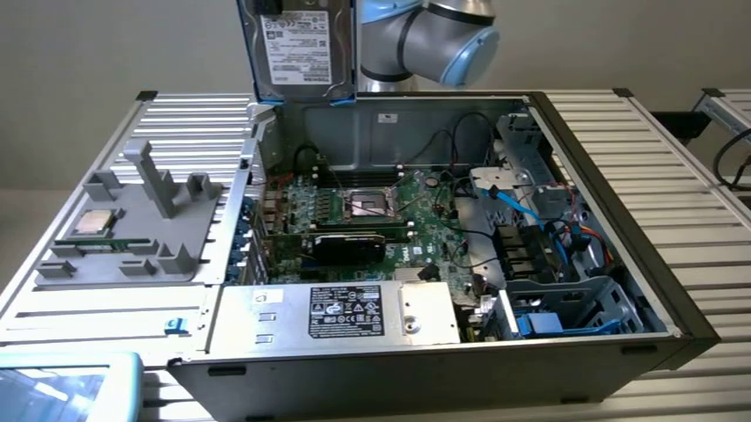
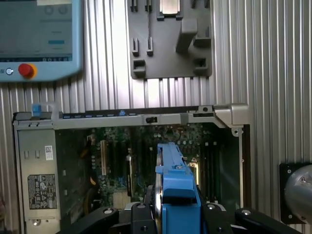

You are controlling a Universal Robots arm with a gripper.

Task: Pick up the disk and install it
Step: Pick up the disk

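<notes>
Disk lifted, upright, over the open case

The disk (image 1: pixel 299 48) in its blue carrier stands on edge in the air above the far wall of the computer case (image 1: pixel 388 123), clear of the motherboard (image 1: pixel 364 207). The gripper (image 2: pixel 178 212) has its jaws clamped on the carrier's two sides. Beside the case, the grey fixture (image 1: pixel 141 229) lies on the slatted table (image 1: pixel 657 132), a CPU chip (image 1: pixel 94 224) at its edge.

The disk (image 1: pixel 299 48), silver-grey, white-labelled, in a blue carrier, hangs upright above the open computer case (image 1: pixel 411 378).
</notes>
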